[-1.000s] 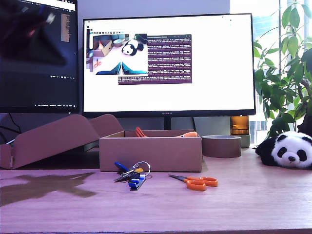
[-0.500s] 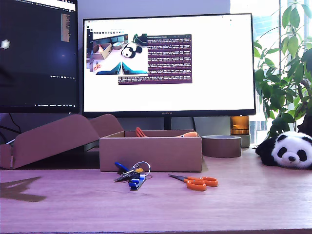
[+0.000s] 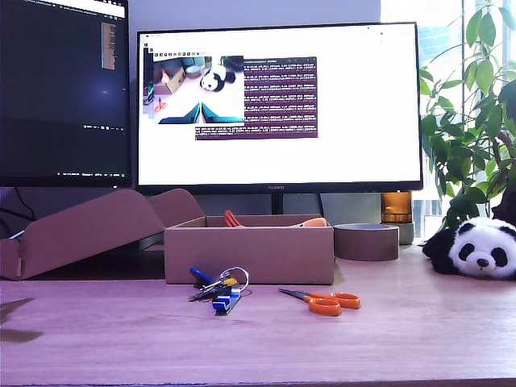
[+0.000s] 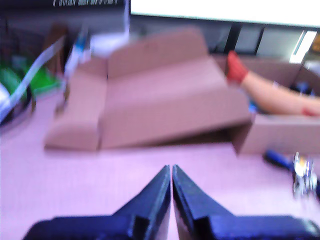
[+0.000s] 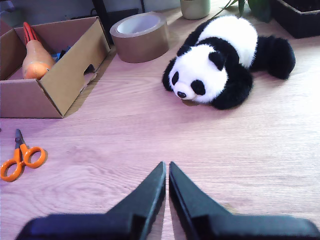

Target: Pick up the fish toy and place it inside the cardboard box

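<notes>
Above bare desk (image 5: 250, 150), both tools (image 4: 171, 172) (image 5: 166, 170) hang closed, holding nothing.

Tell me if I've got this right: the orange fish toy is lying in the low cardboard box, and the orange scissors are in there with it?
Not quite. The fish toy does lie in the cardboard box, but the scissors are outside it, flat on the desk in front of the box, as the exterior view shows.
</notes>
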### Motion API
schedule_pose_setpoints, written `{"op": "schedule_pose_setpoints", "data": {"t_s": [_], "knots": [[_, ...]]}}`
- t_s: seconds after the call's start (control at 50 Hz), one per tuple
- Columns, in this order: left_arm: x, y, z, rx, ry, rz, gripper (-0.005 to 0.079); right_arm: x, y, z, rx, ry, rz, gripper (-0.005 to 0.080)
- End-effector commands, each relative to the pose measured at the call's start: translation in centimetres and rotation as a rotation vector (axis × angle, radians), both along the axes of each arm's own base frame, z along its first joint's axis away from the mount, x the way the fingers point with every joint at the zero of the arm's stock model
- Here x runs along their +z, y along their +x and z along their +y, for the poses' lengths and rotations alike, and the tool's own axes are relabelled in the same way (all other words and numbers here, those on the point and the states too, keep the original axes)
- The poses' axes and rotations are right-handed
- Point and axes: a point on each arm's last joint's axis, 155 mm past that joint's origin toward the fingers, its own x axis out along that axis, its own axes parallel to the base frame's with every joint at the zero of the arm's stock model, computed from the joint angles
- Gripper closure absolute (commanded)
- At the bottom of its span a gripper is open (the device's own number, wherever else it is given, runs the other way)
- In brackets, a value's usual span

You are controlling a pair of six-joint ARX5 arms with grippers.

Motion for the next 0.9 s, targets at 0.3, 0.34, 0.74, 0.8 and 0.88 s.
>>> {"op": "schedule_pose_setpoints", "data": {"t_s": [0.3, 0.34, 0.74, 0.8, 0.88], "knots": [[-1.4, -2.1, 0.3, 0.005, 0.001, 0.043, 0.0762, -0.4, 0.0, 0.0, 0.000, 0.001, 0.005, 0.0765], [-1.3, -2.3, 0.3, 0.005, 0.000, 0.040, 0.0762, -0.4, 0.0, 0.0, 0.000, 0.001, 0.005, 0.0765], [-0.5, -3.8, 0.7, 0.019, 0.002, 0.013, 0.0762, -0.4, 0.0, 0.0, 0.000, 0.001, 0.005, 0.0765], [-0.7, -4.0, 0.7, 0.019, 0.003, 0.018, 0.0762, -0.4, 0.0, 0.0, 0.000, 0.001, 0.005, 0.0765], [-0.8, -4.3, 0.7, 0.019, 0.003, 0.023, 0.0762, -0.4, 0.0, 0.0, 0.000, 0.001, 0.005, 0.0765]]}}
